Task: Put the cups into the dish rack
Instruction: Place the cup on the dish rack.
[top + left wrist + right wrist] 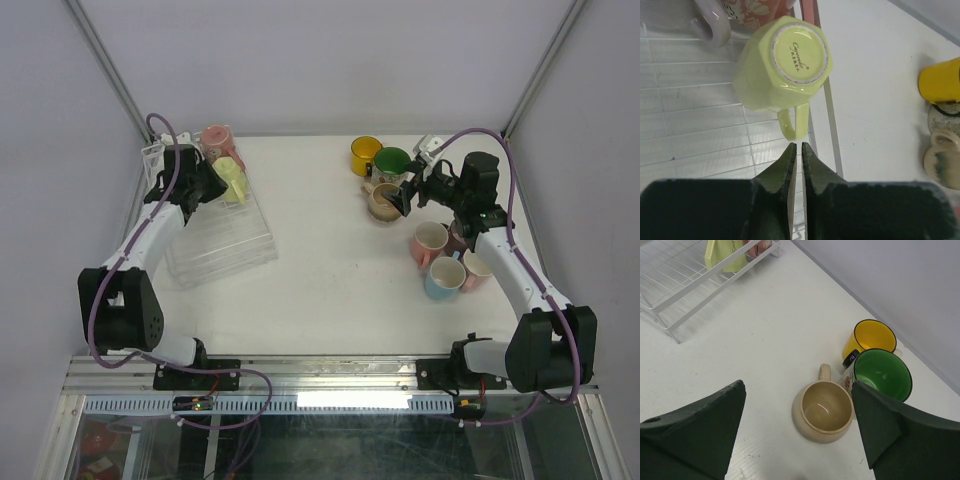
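Note:
The white dish rack [215, 240] lies at the left. A pale yellow-green cup [785, 62] stands upside down in it by the rack's right rail, next to a lilac cup [710, 20] and a pink patterned cup [760, 7]. My left gripper [799, 146] is shut on nothing, its tips just short of that cup's handle [792, 122]. My right gripper [797, 387] is open above a beige cup [822, 412], which stands upright between the two fingers. A green cup [882, 372] and a yellow cup [870, 337] stand close behind it.
More cups cluster at the right of the table: a pink one [430, 240], a light blue one [444, 277], a cream one [478, 270] and a mauve one [460, 238] under the right arm. Grey walls enclose the table's back and sides.

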Robot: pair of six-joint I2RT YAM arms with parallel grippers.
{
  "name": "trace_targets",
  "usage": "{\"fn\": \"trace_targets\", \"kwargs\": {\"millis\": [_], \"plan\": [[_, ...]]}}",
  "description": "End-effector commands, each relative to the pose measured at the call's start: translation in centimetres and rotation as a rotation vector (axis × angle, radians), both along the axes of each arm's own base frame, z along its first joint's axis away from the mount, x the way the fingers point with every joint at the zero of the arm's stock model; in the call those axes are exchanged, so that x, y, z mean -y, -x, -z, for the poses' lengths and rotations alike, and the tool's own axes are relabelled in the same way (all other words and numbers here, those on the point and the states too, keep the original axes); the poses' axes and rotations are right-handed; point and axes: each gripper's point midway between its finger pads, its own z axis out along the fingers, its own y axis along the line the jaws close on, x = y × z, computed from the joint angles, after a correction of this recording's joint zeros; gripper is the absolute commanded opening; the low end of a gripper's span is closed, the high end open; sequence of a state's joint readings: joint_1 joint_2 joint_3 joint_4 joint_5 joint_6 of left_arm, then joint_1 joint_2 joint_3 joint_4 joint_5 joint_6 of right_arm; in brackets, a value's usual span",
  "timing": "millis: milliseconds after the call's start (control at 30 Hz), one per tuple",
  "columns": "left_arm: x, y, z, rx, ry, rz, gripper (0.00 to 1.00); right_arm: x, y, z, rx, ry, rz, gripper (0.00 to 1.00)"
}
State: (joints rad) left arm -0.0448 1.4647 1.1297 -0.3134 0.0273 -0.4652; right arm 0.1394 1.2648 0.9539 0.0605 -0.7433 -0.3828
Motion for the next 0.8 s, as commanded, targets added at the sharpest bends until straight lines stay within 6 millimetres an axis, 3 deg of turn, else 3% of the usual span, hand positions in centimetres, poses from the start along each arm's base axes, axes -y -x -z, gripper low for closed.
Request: {"fn": "trace_targets", "kwargs": {"millis": [0,333,767], "plan": [[0.1,-1.4,1.1,-0.005,-0.024,0.036,0.05,-0.1,-0.2,-1.6,0.045,-0.019,-0.010,0.89],[-0.4,-2.4,4.5,-0.035,-0.039,0.012,0.04,0.2,0.1,-1.4,0.045,-0.014,0.003,0.89],[-1.5,-6.6,3.8,0.068,-0.006,-0.116,0.05,0.1,-0.2,-1.5,0.049,-0.013,0.001,0.90]]}}
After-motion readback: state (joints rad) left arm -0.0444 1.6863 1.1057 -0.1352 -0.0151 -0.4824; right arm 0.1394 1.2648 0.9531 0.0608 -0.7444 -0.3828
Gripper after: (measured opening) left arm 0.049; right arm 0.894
